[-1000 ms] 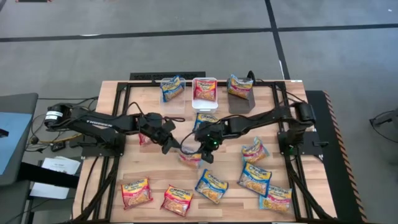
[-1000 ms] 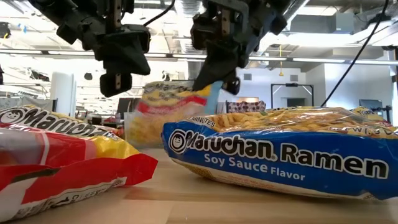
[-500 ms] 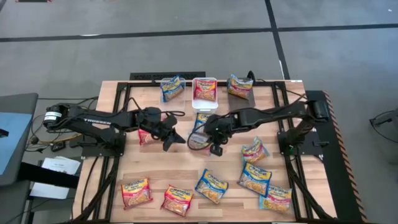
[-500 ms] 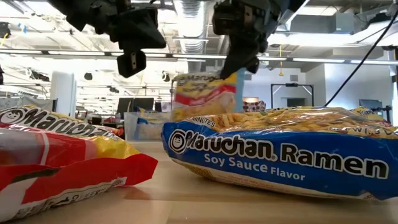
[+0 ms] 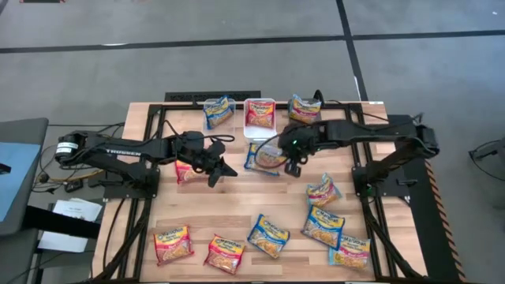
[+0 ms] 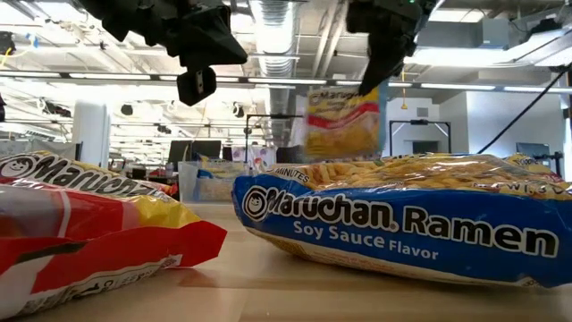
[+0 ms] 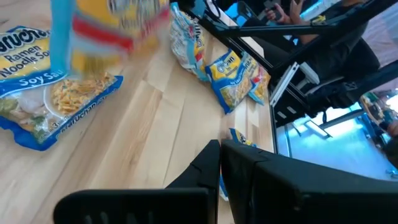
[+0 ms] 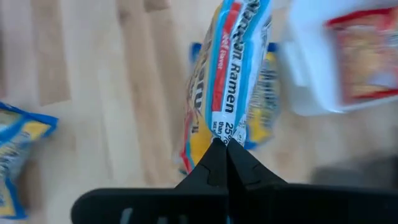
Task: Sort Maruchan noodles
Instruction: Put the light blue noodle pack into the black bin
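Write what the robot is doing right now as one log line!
right gripper: shut on ramen packet, lifted over table | left gripper: shut, empty, hovering | white bin: one packet inside

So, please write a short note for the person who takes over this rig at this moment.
Right gripper: shut on one Maruchan packet, hanging in the air near the white bin.
Left gripper: shut, holding nothing, over mid-table.
Done: one packet in each of three bins at the far edge.
Left: the hanging packet, a soy sauce packet beneath it, and seven more loose on the table.
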Action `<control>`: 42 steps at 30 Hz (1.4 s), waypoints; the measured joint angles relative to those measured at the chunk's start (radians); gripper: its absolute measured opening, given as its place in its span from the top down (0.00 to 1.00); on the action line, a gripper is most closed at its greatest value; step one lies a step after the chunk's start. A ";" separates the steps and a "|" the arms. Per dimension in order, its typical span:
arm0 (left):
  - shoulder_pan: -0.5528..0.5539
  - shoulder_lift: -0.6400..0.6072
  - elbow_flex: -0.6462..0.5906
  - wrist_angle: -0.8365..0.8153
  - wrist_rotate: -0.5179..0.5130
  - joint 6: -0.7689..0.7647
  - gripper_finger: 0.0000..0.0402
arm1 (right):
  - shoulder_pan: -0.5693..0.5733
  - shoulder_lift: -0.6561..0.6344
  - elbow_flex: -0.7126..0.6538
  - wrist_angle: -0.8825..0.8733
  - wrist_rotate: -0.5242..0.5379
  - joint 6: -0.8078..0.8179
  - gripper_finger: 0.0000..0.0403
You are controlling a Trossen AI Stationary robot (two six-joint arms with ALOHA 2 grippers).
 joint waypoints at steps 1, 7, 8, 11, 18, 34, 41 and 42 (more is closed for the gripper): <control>0.003 0.000 0.000 0.000 0.000 0.001 1.00 | -0.016 -0.015 0.000 -0.011 0.012 -0.020 0.99; 0.029 0.000 0.000 0.003 0.000 0.004 1.00 | -0.138 -0.089 0.000 -0.077 0.080 -0.162 0.99; 0.034 0.000 0.000 0.003 0.000 0.004 1.00 | -0.160 -0.096 0.000 -0.082 0.095 -0.189 0.99; 0.045 0.000 0.000 0.004 0.000 0.004 1.00 | -0.232 -0.109 0.000 -0.098 0.130 -0.275 0.99; 0.064 0.000 0.000 0.004 0.000 0.004 1.00 | -0.396 -0.112 0.000 -0.097 0.141 -0.463 0.99; 0.079 0.000 0.000 0.003 0.000 0.008 1.00 | -0.604 0.034 0.000 -0.107 0.100 -0.566 0.99; 0.079 0.000 0.000 0.003 0.000 0.008 1.00 | -0.617 0.107 0.000 -0.088 0.102 -0.569 0.99; 0.079 0.000 0.000 0.003 0.000 0.008 1.00 | -0.617 0.116 0.000 -0.081 0.102 -0.568 0.99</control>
